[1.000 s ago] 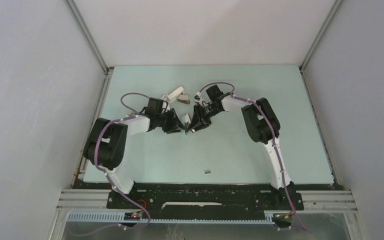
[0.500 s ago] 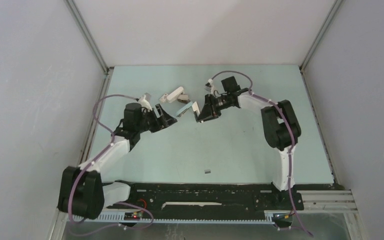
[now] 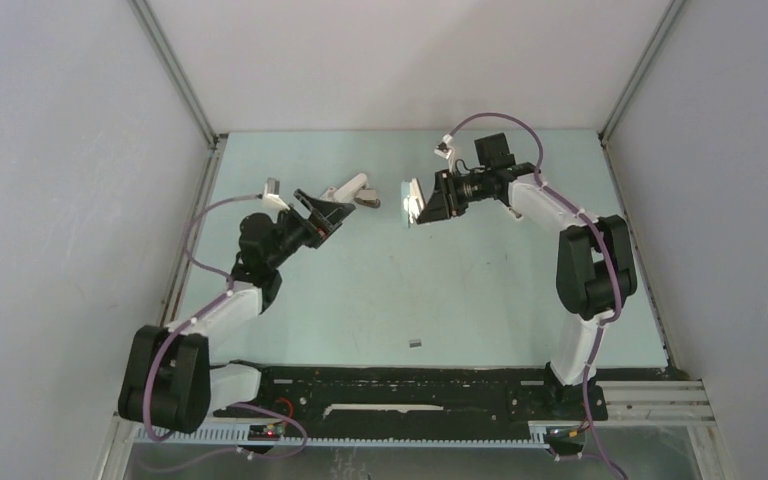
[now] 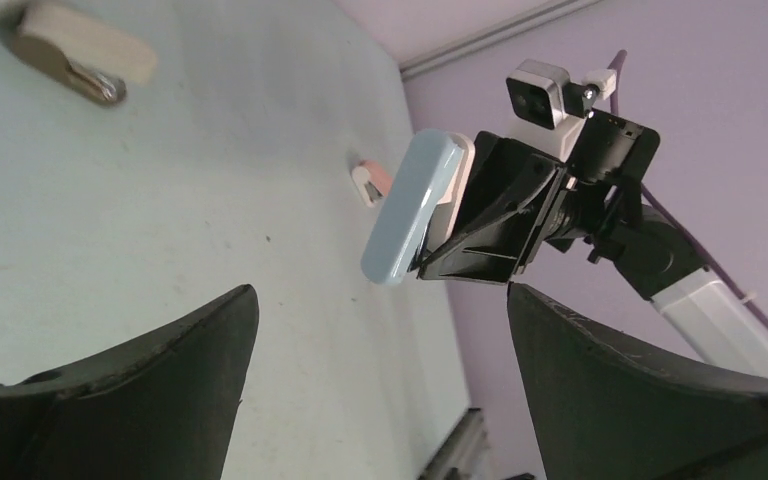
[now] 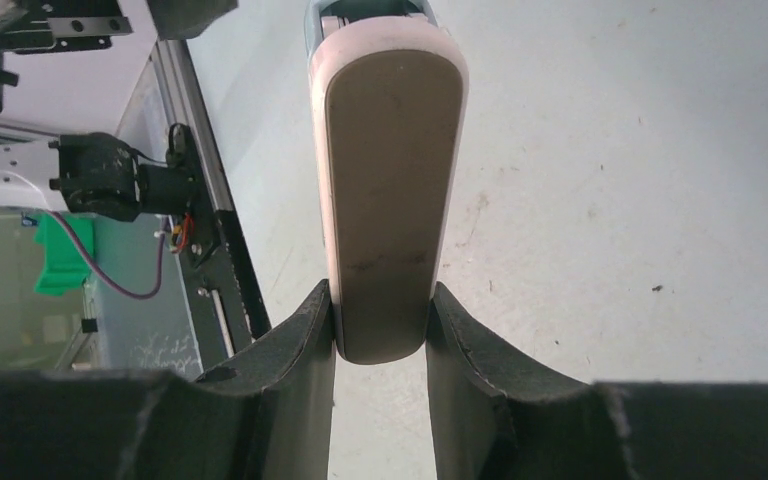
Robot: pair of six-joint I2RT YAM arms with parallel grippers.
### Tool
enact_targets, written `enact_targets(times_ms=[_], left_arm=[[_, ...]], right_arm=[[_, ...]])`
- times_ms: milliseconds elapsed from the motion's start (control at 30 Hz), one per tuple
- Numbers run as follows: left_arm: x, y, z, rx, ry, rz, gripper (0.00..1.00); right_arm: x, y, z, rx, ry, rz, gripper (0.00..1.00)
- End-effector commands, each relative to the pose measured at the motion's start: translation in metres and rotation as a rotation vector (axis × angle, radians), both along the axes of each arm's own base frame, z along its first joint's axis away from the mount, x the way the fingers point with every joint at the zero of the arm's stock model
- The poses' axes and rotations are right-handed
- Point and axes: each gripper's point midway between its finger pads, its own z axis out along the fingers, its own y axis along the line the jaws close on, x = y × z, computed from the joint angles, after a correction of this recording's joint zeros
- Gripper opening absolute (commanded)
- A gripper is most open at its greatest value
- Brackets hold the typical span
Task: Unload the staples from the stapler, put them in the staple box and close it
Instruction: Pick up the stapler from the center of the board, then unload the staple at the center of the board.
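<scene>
Stapler (image 5: 385, 190) in right gripper (image 5: 381, 305), left gripper (image 4: 380, 300) wide

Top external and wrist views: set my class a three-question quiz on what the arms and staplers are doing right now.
1. True or false: the left pincer is gripping the beige stapler.
2. The right pincer is shut on: A) the light blue stapler; B) a roll of tape; C) nothing.
3. Where does the small dark staple strip lie?

Key: 1 false, it is open and empty, and the beige stapler lies on the table. 2 A. 3 On the table towards the arms' bases, apart from both pincers.
</scene>
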Motion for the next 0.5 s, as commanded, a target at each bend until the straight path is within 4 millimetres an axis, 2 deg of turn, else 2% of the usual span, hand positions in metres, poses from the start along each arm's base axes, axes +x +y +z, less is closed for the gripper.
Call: enact_targets(times_ms=[0, 200, 333, 467], left_arm=[[-0.011, -0.018, 0.044, -0.218, -0.125, -0.097, 1.00], [-0.030, -0.049, 0.046, -0.095, -0.312, -0.244, 1.00], [-0.047, -0.071, 0.051, -0.099, -0.449, -0.331, 1.00], [-0.052, -0.084, 0.055, -0.113, -0.504, -0.387, 0.96]], right_arm=[[-0.008, -0.001, 0.036, 0.019, -0.114, 0.061, 0.00], [-0.029, 0.000, 0.068, 0.083, -0.169, 0.181, 0.00], [-0.045, 0.003, 0.092, 0.168, -0.177, 0.250, 0.00], [-0.061, 0.007, 0.110, 0.217, -0.193, 0.306, 0.00]])
